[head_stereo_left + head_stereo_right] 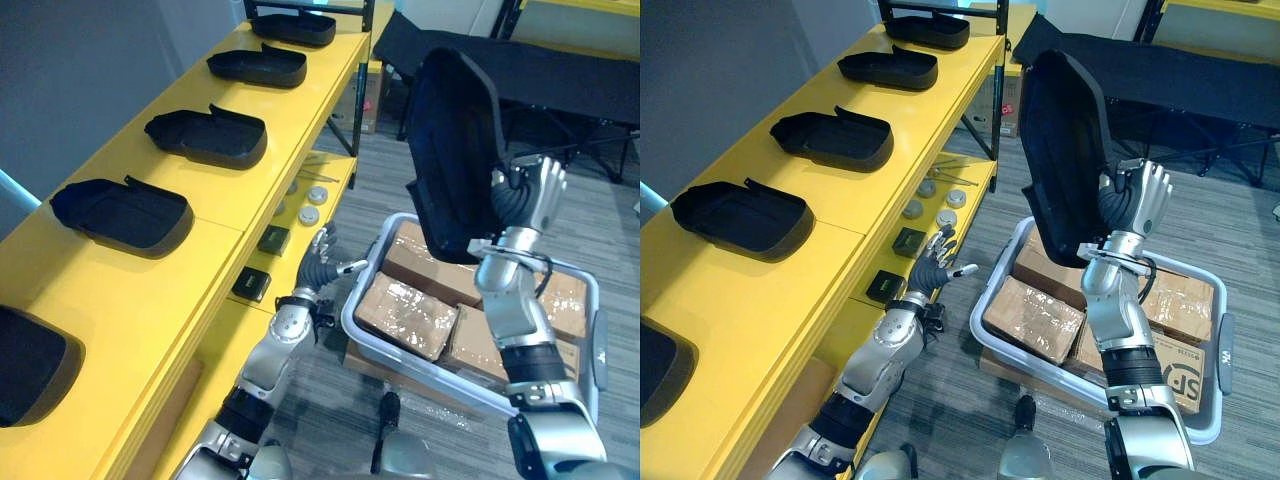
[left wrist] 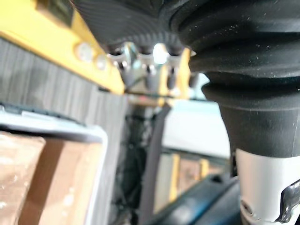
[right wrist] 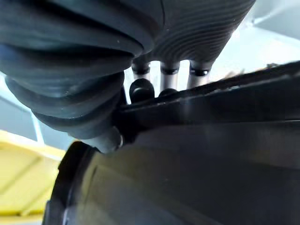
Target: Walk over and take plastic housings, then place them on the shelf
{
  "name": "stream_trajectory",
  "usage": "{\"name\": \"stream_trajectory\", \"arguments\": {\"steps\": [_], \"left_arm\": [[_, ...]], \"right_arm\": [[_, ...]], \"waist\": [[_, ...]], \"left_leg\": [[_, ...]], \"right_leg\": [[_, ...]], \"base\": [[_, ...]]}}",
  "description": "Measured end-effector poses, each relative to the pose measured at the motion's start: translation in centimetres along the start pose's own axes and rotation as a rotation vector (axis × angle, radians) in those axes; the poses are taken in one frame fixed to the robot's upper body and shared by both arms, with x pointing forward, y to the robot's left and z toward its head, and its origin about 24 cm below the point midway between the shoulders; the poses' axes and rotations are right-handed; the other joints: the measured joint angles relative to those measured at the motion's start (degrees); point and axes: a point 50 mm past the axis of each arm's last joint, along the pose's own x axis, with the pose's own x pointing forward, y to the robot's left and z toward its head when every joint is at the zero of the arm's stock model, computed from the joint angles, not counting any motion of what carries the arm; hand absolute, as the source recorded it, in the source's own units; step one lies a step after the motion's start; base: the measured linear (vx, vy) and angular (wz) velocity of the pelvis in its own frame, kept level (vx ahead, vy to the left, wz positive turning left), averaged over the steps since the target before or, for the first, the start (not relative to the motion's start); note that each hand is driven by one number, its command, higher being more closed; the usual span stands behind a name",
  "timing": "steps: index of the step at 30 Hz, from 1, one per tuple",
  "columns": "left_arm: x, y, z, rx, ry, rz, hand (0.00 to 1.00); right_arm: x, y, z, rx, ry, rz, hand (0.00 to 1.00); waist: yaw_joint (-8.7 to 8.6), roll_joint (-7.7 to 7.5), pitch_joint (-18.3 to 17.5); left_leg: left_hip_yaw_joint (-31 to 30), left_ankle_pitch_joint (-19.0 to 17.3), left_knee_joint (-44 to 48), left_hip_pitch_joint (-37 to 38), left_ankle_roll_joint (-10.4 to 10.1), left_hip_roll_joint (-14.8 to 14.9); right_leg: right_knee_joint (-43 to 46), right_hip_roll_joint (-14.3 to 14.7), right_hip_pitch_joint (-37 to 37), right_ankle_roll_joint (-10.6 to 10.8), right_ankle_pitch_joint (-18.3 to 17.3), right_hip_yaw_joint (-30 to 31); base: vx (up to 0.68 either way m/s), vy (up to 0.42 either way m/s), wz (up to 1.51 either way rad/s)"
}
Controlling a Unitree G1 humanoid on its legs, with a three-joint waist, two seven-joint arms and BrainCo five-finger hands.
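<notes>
Housing (image 1: 455,150), black plastic, held upright off the shelf's (image 1: 150,300) right side, right hand (image 1: 530,195) curled round its edge. Below it, cart (image 1: 347,318) of cardboard boxes (image 1: 405,315). Left hand (image 1: 933,268) spread, empty, just beside shelf's lower tier. Further housings (image 1: 207,138) lying in a row on shelf top.

black plastic housing (image 1: 452,150) | upright, gripped in right hand (image 1: 530,200) | other housings (image 1: 210,137) in a row on yellow shelf (image 1: 130,300)

- Bright, even light on the yellow shelf (image 1: 200,290); soft shadows under the housings (image 1: 125,215).
- The taped boxes (image 1: 405,312) glint with glare.
- Both wrist views are backlit, foregrounds dark.
</notes>
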Motion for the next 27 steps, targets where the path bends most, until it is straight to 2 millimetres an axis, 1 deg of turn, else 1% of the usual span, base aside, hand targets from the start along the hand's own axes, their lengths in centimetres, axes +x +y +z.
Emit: {"name": "stream_trajectory", "arguments": {"steps": [3,6,11,15,18,22,27], "left_arm": [[0.2,0.1,-0.5,0.004,0.022,0.009,0.0],[0.3,0.0,-0.5,-0.008,0.028,0.005,0.0],[0.7,-0.4,0.1,-0.047,0.019,-0.007,0.0],[0.8,-1.1,-0.4,-0.142,0.046,-0.018,0.0],[0.8,-1.3,-0.1,-0.193,0.025,-0.027,0.0],[0.9,-1.5,0.4,-0.255,0.004,-0.031,0.0],[1.3,-2.2,1.2,-0.285,-0.016,-0.039,0.0]], "right_arm": [[-0.2,0.0,0.8,0.038,-0.042,-0.004,1.0],[-0.4,0.1,1.3,0.068,-0.061,-0.002,1.0],[-2.0,1.1,2.2,0.124,-0.075,0.039,1.0],[-3.1,1.7,2.6,0.166,-0.077,0.061,1.0],[-3.6,2.1,3.2,0.222,-0.082,0.073,1.0],[-4.7,2.9,4.0,0.274,-0.085,0.114,1.0],[-5.4,3.5,5.0,0.336,-0.103,0.134,1.0]], "waist": [[0.0,0.0,0.0],[0.08,-0.01,0.0],[0.07,-0.33,-0.7],[0.18,-0.67,-2.5],[0.12,-1.02,-2.8],[0.09,-0.98,-3.0],[0.12,-0.99,-3.0]], "left_leg": [[0.0,0.0,0.1,0.0,0.0,0.0],[0.0,-0.1,0.1,0.2,-0.1,0.0],[0.0,-0.3,0.5,0.2,0.0,0.0],[0.0,-0.6,0.9,0.0,0.1,-0.1],[0.1,-0.6,1.1,0.0,0.1,-0.1],[0.1,-0.6,1.1,0.0,0.1,-0.1],[0.1,-0.6,1.1,0.1,0.1,-0.1]], "right_leg": [[0.0,0.0,0.0,0.1,0.4,0.0],[0.0,0.0,0.0,0.1,0.5,-0.1],[0.0,0.0,0.2,0.2,0.8,0.0],[0.0,-0.1,0.3,0.2,0.7,0.0],[0.0,-0.2,0.3,-0.1,0.4,0.1],[0.0,-0.2,0.3,0.0,0.2,0.1],[0.0,-0.2,0.3,-0.1,0.2,0.1]], "base": [[0.01,0.002,0.0],[0.0,0.0,0.0],[0.0,0.0,0.0],[0.0,0.0,0.0],[-0.02,0.002,-0.01],[-0.01,-0.001,0.0],[0.0,0.0,0.0]]}}
